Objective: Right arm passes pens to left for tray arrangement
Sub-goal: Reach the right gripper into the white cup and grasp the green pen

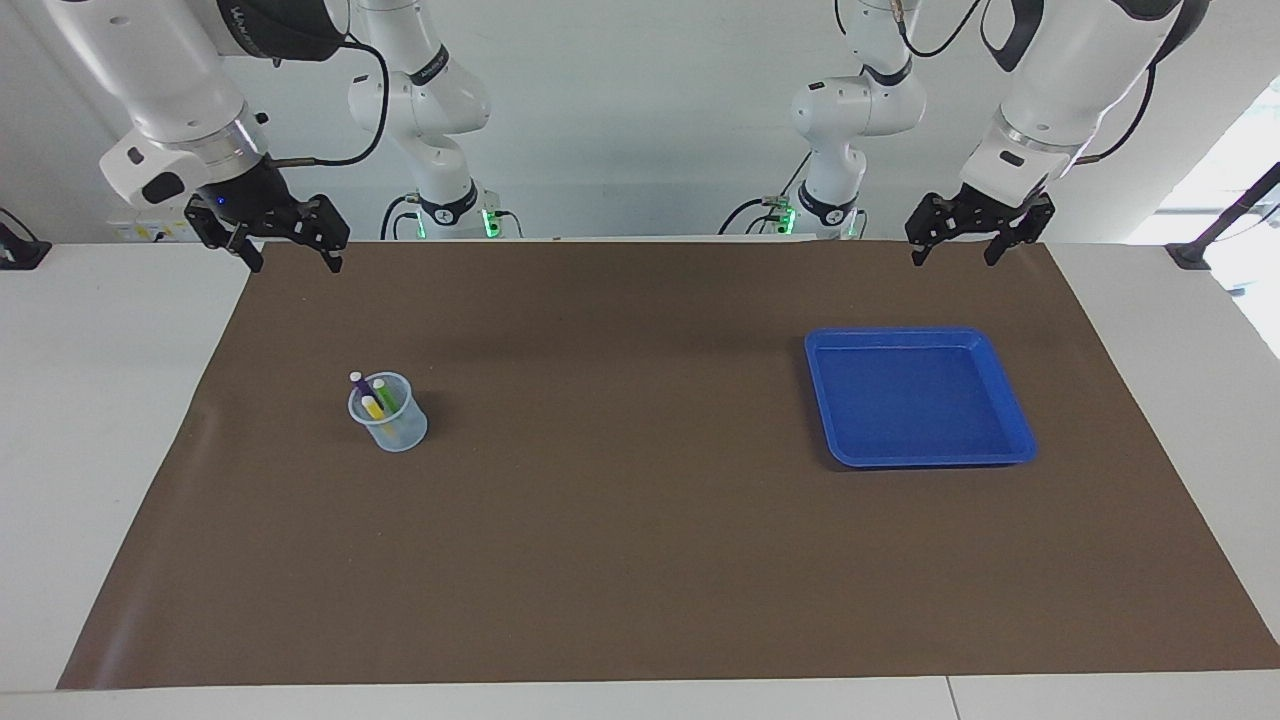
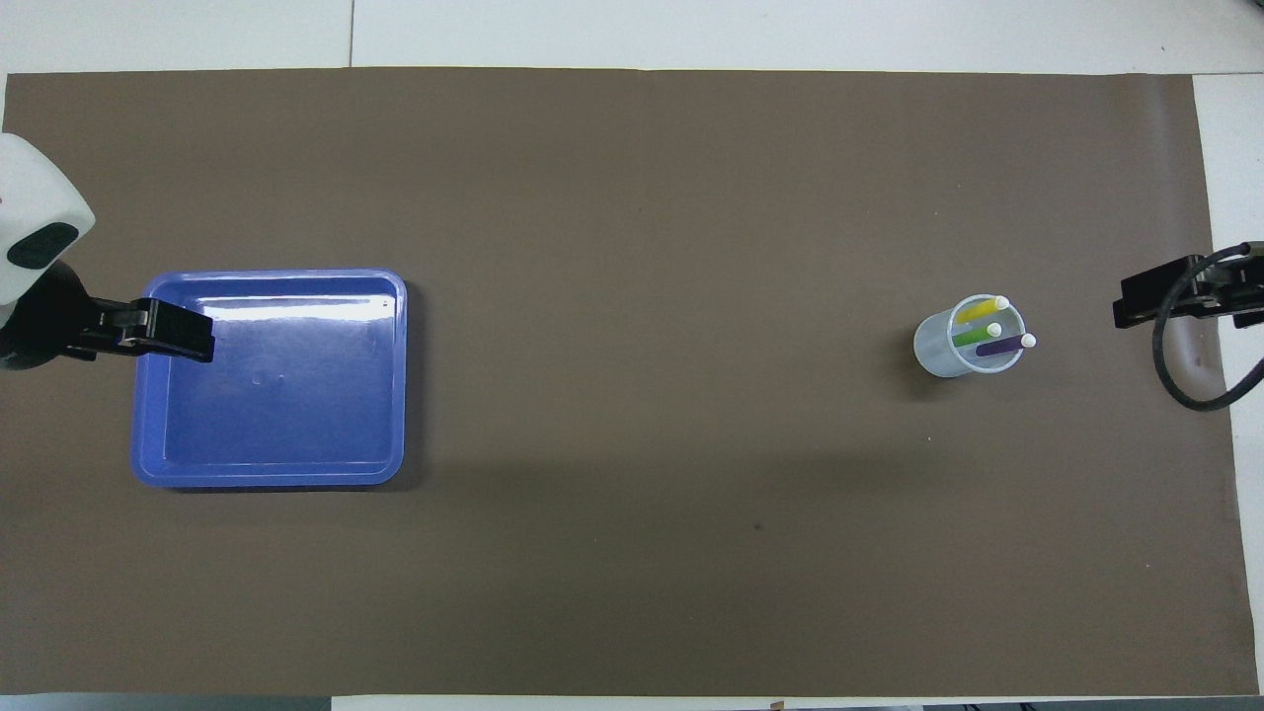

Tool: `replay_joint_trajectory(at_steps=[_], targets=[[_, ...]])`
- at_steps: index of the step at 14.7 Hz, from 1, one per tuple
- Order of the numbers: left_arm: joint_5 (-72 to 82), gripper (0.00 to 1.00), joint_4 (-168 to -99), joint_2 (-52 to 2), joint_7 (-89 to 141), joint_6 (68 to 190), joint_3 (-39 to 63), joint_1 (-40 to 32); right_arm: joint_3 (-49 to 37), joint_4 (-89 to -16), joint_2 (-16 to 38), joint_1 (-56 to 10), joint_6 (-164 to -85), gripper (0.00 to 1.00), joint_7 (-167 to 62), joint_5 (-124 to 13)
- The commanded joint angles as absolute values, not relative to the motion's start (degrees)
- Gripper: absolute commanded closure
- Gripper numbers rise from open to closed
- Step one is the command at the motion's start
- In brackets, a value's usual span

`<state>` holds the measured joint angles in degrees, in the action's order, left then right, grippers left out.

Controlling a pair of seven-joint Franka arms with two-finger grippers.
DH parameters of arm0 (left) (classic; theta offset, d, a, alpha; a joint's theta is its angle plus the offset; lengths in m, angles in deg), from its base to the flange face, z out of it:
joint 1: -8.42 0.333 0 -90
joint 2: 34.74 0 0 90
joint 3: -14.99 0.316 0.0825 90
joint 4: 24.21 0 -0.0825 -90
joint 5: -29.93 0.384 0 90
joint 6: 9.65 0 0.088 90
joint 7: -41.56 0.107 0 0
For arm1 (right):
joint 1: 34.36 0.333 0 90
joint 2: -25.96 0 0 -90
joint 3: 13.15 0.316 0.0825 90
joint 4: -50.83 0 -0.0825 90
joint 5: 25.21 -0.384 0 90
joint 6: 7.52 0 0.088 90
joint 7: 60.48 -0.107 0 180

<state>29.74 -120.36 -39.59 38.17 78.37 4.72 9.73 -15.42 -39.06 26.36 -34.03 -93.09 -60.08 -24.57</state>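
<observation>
Pens (image 1: 371, 394), green, purple and yellow, stand in a pale cup (image 1: 388, 420) toward the right arm's end; the blue tray (image 1: 1008, 400) lies toward the left arm's. Left gripper (image 1: 958, 254) and right gripper (image 1: 292, 262) hang open, holding nothing, above the brown mat (image 1: 640, 560).

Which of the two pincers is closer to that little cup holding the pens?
The right pincer. It hangs open above the mat's edge at the cup's end of the table. The left pincer hangs open at the other end, by the blue tray.
</observation>
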Motion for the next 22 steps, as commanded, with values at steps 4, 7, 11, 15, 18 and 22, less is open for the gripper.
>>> replay_joint_trajectory(at_steps=[4,7,11,15,18,22], targets=[[29.58,0.0,-120.62,-40.45,38.13,77.53,4.71,10.18,-14.65,-40.48,27.46,-34.36,-93.21,0.0,-61.1,-24.77],[29.58,0.0,-120.62,-40.45,38.13,77.53,4.71,10.09,-14.65,-41.01,27.55,-34.36,-93.56,0.0,-61.1,-24.86],[29.58,0.0,-120.62,-40.45,38.13,77.53,4.71,10.09,-14.65,-53.9,32.19,-34.36,-106.36,0.0,-60.92,-24.86],[29.58,0.0,-120.62,-40.45,38.13,77.53,4.71,10.18,-14.65,-60.52,31.69,-34.28,-114.56,0.01,-60.92,-24.77],[29.58,0.0,-120.62,-40.45,38.13,77.53,4.71,10.18,-14.56,-62.36,28.26,-31.92,-120.09,0.0,-60.92,-24.77],[29.58,0.0,-120.62,-40.45,38.13,77.53,4.71,10.18,-14.56,-67.45,27.28,-30.15,-127.12,0.06,-60.66,-24.68]])
